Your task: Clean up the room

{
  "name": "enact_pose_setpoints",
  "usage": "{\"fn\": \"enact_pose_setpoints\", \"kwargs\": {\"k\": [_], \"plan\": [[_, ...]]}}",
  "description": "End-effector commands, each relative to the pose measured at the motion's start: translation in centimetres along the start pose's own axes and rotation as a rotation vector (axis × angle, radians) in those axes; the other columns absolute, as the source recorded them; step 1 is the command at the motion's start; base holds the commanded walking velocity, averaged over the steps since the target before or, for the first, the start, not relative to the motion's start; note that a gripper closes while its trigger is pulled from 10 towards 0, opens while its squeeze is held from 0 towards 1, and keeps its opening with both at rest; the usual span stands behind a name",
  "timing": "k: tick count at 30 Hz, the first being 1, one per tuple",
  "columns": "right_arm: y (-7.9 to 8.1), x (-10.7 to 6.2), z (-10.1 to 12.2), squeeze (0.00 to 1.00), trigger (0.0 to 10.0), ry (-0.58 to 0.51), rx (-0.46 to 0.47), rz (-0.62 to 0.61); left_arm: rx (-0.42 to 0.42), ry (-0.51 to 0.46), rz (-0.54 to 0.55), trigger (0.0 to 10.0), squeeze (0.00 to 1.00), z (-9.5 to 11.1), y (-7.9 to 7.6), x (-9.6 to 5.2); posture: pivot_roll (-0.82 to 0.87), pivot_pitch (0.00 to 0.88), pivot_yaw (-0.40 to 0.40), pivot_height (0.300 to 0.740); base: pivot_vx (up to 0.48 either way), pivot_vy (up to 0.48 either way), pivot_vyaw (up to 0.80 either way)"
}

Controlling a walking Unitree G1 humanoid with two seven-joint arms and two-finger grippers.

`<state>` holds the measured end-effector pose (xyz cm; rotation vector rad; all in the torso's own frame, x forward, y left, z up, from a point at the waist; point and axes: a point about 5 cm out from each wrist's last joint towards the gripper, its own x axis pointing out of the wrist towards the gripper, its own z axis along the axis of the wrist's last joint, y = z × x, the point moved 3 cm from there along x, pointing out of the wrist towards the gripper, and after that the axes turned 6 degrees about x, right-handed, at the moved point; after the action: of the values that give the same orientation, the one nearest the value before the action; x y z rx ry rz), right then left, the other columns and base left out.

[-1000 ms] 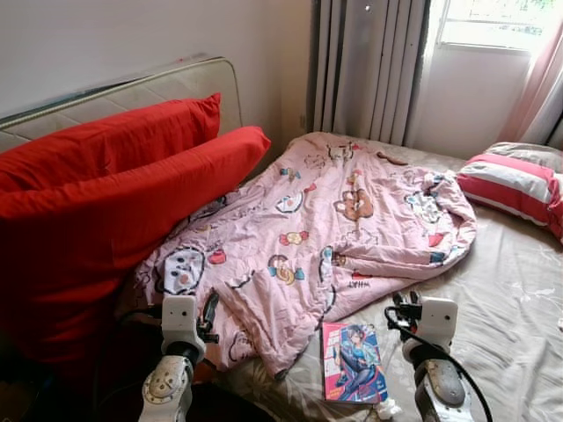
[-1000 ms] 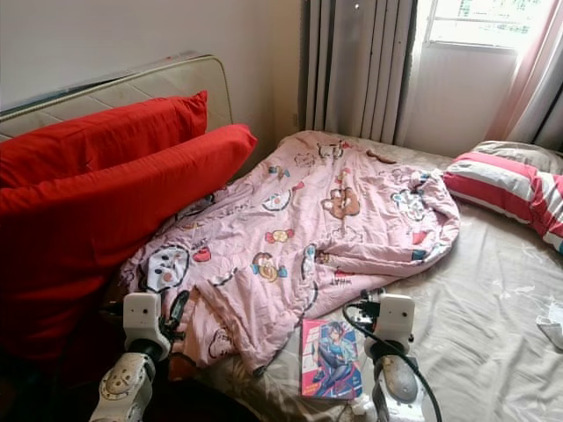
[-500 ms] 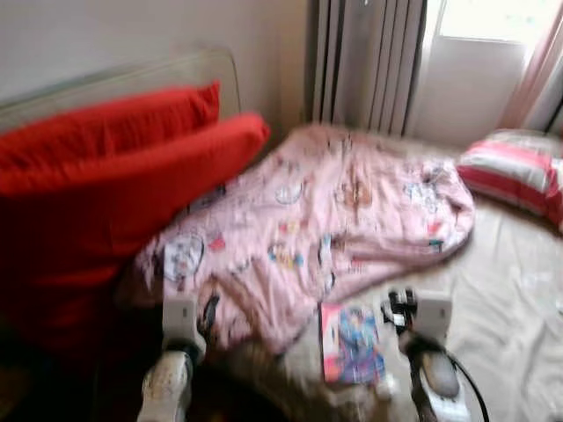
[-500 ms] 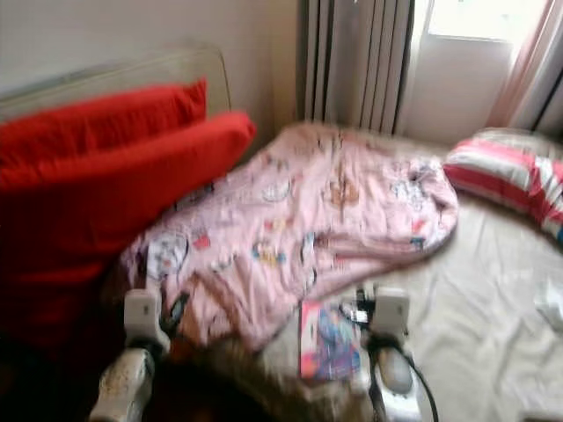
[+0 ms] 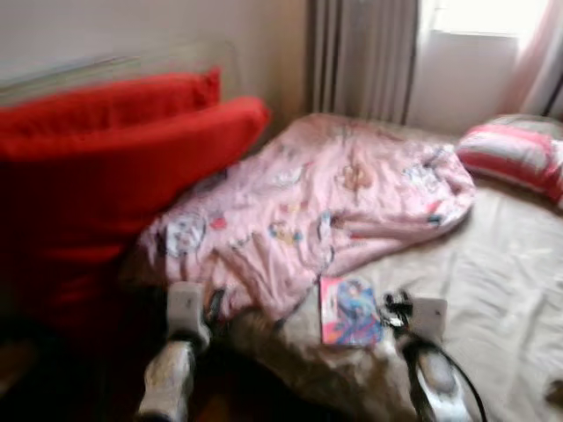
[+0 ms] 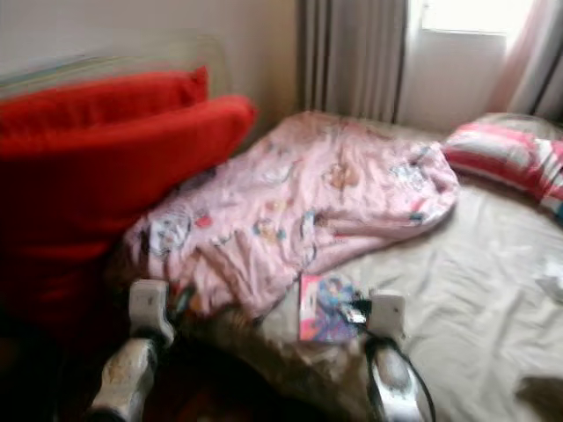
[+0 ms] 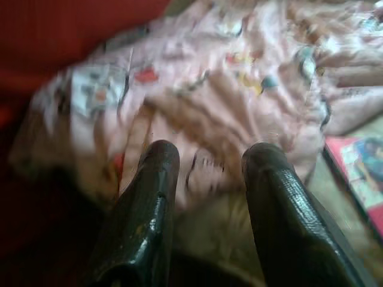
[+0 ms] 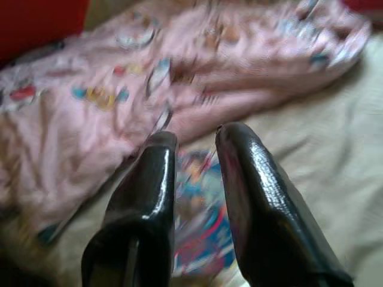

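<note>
A crumpled pink cartoon-print blanket (image 5: 325, 202) lies across the beige bed sheet (image 5: 493, 264). A pink and blue picture book (image 5: 349, 310) rests flat on the sheet by the blanket's near corner. My left gripper (image 7: 206, 156) hovers open over the blanket's near edge, nothing between its fingers. My right gripper (image 8: 196, 137) hangs open just above the book (image 8: 200, 233), also empty. In the left eye view the left arm (image 5: 180, 321) and right arm (image 5: 422, 325) rise from the bottom edge. The frames are blurred.
Two big red pillows (image 5: 114, 167) lean on the padded headboard (image 5: 114, 66) at the left. A pink and white striped pillow (image 5: 515, 149) lies at the far right. Grey curtains (image 5: 361, 53) and a bright window (image 5: 479, 13) stand behind the bed.
The whole picture has shifted and blurred, so the camera has moved; the bed now sits slightly higher in frame. Both arms have moved back relative to the book and blanket.
</note>
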<state>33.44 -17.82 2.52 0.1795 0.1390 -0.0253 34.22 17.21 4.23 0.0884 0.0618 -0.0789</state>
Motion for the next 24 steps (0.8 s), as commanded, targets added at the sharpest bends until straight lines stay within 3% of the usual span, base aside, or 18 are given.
{"fn": "enact_pose_setpoints", "kwargs": {"k": [1,15,24], "plan": [[0.48,0.23,0.11,0.0,10.0,0.005,0.006,0.019,-0.001,0.004,0.007,10.0,0.0,0.24,0.47,0.24,-0.08,0.027,0.033,0.64,0.0,0.0,0.0],[0.02,0.23,-0.61,0.0,10.0,0.063,-0.005,-0.016,-0.013,0.022,-0.006,10.0,0.0,0.02,0.33,0.29,-0.08,0.033,0.032,0.635,0.0,0.0,0.0],[0.13,0.23,-0.24,0.0,10.0,0.033,0.011,0.0,-0.016,0.022,-0.001,10.0,0.0,0.06,0.43,0.32,-0.08,0.039,0.03,0.611,0.0,0.0,0.0]]}}
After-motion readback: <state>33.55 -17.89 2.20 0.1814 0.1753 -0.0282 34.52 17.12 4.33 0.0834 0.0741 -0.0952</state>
